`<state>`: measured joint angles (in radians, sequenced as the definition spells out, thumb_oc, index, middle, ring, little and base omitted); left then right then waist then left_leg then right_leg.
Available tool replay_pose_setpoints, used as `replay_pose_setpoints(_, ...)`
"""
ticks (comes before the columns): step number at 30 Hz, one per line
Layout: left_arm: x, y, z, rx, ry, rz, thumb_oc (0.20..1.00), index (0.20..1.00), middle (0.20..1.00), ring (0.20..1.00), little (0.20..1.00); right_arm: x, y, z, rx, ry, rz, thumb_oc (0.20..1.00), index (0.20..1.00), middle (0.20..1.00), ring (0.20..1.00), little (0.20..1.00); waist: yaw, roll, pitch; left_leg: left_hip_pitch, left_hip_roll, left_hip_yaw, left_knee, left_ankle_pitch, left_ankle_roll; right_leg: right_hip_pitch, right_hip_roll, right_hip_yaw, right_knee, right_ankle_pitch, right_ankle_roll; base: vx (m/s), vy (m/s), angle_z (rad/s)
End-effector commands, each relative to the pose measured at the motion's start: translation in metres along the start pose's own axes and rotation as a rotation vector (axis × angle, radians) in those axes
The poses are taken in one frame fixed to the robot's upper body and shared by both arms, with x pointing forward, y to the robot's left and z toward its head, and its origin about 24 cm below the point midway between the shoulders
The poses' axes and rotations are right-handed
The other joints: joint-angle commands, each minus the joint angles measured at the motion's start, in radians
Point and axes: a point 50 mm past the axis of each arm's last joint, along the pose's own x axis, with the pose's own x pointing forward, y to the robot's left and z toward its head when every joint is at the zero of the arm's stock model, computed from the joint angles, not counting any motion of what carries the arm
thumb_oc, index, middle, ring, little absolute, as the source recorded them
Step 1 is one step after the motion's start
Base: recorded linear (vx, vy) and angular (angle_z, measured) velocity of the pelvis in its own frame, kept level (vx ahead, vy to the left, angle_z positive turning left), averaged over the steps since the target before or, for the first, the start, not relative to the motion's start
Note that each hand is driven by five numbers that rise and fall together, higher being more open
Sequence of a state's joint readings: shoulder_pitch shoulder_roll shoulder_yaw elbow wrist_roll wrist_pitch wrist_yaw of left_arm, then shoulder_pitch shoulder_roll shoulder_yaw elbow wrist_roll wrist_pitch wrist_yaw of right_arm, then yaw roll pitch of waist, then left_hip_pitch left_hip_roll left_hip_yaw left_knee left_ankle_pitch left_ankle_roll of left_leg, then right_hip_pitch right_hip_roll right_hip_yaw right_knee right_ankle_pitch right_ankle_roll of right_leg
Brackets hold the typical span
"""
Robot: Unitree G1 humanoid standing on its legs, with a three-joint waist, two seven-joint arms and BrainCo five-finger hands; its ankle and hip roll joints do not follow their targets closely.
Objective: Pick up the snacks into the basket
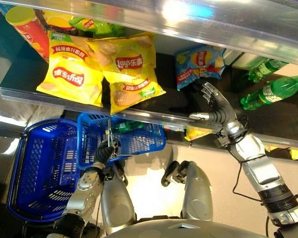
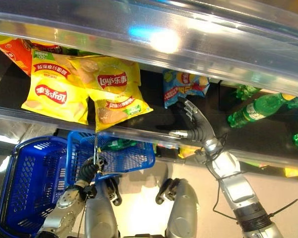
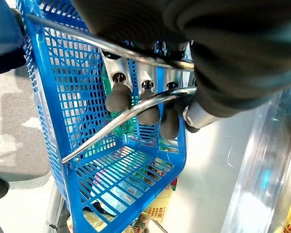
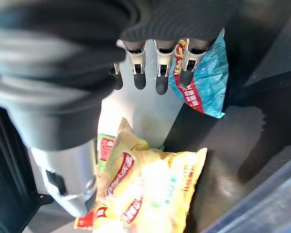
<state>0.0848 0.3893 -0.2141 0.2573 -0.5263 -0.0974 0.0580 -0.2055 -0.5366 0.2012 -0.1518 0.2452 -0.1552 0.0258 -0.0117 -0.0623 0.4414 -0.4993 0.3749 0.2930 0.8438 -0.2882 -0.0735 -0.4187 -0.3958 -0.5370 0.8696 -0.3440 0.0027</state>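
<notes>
My left hand [image 1: 105, 151] hangs below the shelf, its fingers [image 3: 119, 97] curled round the metal handle [image 3: 87, 142] of a small blue basket [image 1: 139, 141]. Something green shows inside it through the mesh. My right hand [image 1: 216, 106] is up on the dark shelf, open, its fingers [image 4: 157, 77] straight and pointing at a blue snack bag [image 1: 198, 62], just short of it. Two yellow chip bags [image 1: 72, 69] [image 1: 129, 69] lie on the shelf to the left of that hand. In the right wrist view the blue bag [image 4: 206, 82] lies past the fingertips, with a yellow bag lower in the picture.
A larger blue basket [image 1: 39, 168] stands left of the small one. A red tube [image 1: 27, 25] and green packets lie at the shelf's back left. Green bottles [image 1: 273, 91] lie at its right. A clear rail [image 1: 64, 99] edges the shelf, and another shelf [image 1: 188, 20] runs above.
</notes>
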Motion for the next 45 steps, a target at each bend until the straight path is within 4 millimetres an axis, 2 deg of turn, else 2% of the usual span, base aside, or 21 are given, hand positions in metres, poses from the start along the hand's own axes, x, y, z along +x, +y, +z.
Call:
replay_pose_setpoints(1,-0.005,-0.016,0.047,-0.061,-0.278,-0.090,0.200,0.200,0.200,0.200,0.200,0.022,-0.001,0.023,-0.050,-0.152,-0.042,1.000,1.000,1.000,1.000,1.000,0.048,0.016,-0.049,0.090,-0.016,0.030,-0.088,0.040,0.022,0.003,-0.090,0.050,-0.019,0.249,0.183,0.00,0.000,0.00)
replay_pose_setpoints(4,-0.004,-0.017,0.047,-0.064,-0.279,-0.085,0.200,0.200,0.200,0.200,0.200,0.034,0.003,0.025,-0.078,-0.166,-0.048,1.000,1.000,1.000,1.000,1.000,0.054,0.019,-0.047,0.090,-0.018,0.028,-0.089,0.041,0.022,0.006,-0.091,0.048,-0.019,0.249,0.182,0.00,0.000,0.00)
replay_pose_setpoints(5,-0.004,-0.019,0.046,-0.067,-0.273,-0.090,0.200,0.200,0.200,0.200,0.200,0.048,0.006,0.025,-0.133,-0.159,-0.066,1.000,1.000,1.000,1.000,1.000,0.067,0.025,-0.048,0.089,-0.021,0.025,-0.093,0.043,0.023,0.011,-0.091,0.043,-0.021,0.248,0.182,0.00,0.000,0.00)
replay_pose_setpoints(6,-0.004,-0.019,0.047,-0.067,-0.275,-0.089,0.200,0.200,0.200,0.200,0.200,0.049,0.006,0.026,-0.134,-0.161,-0.066,1.000,1.000,1.000,1.000,1.000,0.066,0.024,-0.046,0.090,-0.021,0.025,-0.093,0.043,0.023,0.011,-0.091,0.043,-0.021,0.248,0.182,-0.01,-0.007,0.03)
replay_pose_setpoints(9,-0.002,-0.022,0.049,-0.074,-0.283,-0.090,0.200,0.200,0.200,0.200,0.200,0.072,0.012,0.024,-0.200,-0.139,-0.079,1.000,1.000,1.000,1.000,1.000,0.086,0.033,-0.043,0.088,-0.026,0.022,-0.095,0.044,0.025,0.017,-0.093,0.036,-0.024,0.250,0.179,0.00,0.000,0.00)
replay_pose_setpoints(18,-0.001,-0.023,0.047,-0.072,-0.267,-0.103,0.200,0.200,0.200,0.200,0.200,0.108,0.032,0.017,-0.191,-0.059,-0.012,1.000,1.000,1.000,1.000,1.000,0.120,0.039,-0.037,0.084,-0.035,0.016,-0.100,0.050,0.029,0.024,-0.093,0.025,-0.028,0.260,0.175,-0.01,-0.001,0.02)
replay_pose_setpoints(25,-0.002,-0.024,0.049,-0.075,-0.275,-0.115,0.200,0.200,0.200,0.200,0.200,0.120,0.040,-0.005,-0.261,0.067,0.023,1.000,1.000,1.000,1.000,1.000,0.138,0.048,-0.033,0.084,-0.039,0.013,-0.106,0.054,0.029,0.027,-0.090,0.022,-0.029,0.268,0.174,0.00,0.000,0.01)
replay_pose_setpoints(33,-0.003,-0.026,0.050,-0.073,-0.274,-0.138,0.200,0.200,0.200,0.200,0.200,0.138,0.049,-0.024,-0.545,0.202,0.114,1.000,1.000,1.000,1.000,1.000,0.159,0.060,-0.028,0.081,-0.047,0.005,-0.107,0.053,0.031,0.029,-0.091,0.022,-0.028,0.274,0.174,0.00,0.000,0.00)
replay_pose_setpoints(34,-0.003,-0.027,0.051,-0.076,-0.277,-0.146,0.200,0.200,0.200,0.200,0.200,0.141,0.055,-0.027,-0.600,0.225,0.142,1.000,1.000,1.000,1.000,1.000,0.165,0.065,-0.029,0.080,-0.050,0.003,-0.109,0.054,0.031,0.027,-0.092,0.021,-0.027,0.276,0.175,0.00,0.000,0.00)
replay_pose_setpoints(40,-0.002,-0.028,0.051,-0.070,-0.274,-0.157,0.200,0.200,0.200,0.200,0.200,0.149,0.064,-0.024,-0.721,0.211,0.179,1.000,1.000,1.000,1.000,1.000,0.169,0.070,-0.024,0.077,-0.056,-0.001,-0.107,0.055,0.032,0.023,-0.092,0.023,-0.024,0.281,0.177,0.00,0.006,0.03)
replay_pose_setpoints(41,-0.002,-0.029,0.051,-0.068,-0.272,-0.158,0.200,0.200,0.200,0.200,0.200,0.151,0.068,-0.021,-0.739,0.197,0.188,0.357,0.357,0.357,0.357,0.357,0.169,0.071,-0.023,0.076,-0.057,-0.003,-0.106,0.055,0.033,0.021,-0.093,0.023,-0.022,0.281,0.177,0.00,0.000,0.00)
replay_pose_setpoints(42,-0.002,-0.029,0.050,-0.068,-0.270,-0.157,0.200,0.200,0.200,0.200,0.200,0.152,0.068,-0.019,-0.741,0.187,0.180,0.200,0.200,0.200,0.200,0.200,0.168,0.071,-0.021,0.075,-0.057,-0.003,-0.106,0.055,0.033,0.021,-0.094,0.024,-0.021,0.282,0.178,0.00,0.000,0.00)
replay_pose_setpoints(45,0.000,-0.030,0.051,-0.075,-0.274,-0.157,0.200,0.200,0.200,0.200,0.200,0.151,0.068,-0.017,-0.766,0.167,0.171,0.200,0.200,0.200,0.200,0.200,0.164,0.071,-0.017,0.075,-0.060,-0.003,-0.107,0.055,0.035,0.018,-0.094,0.027,-0.020,0.287,0.179,0.00,0.000,0.00)
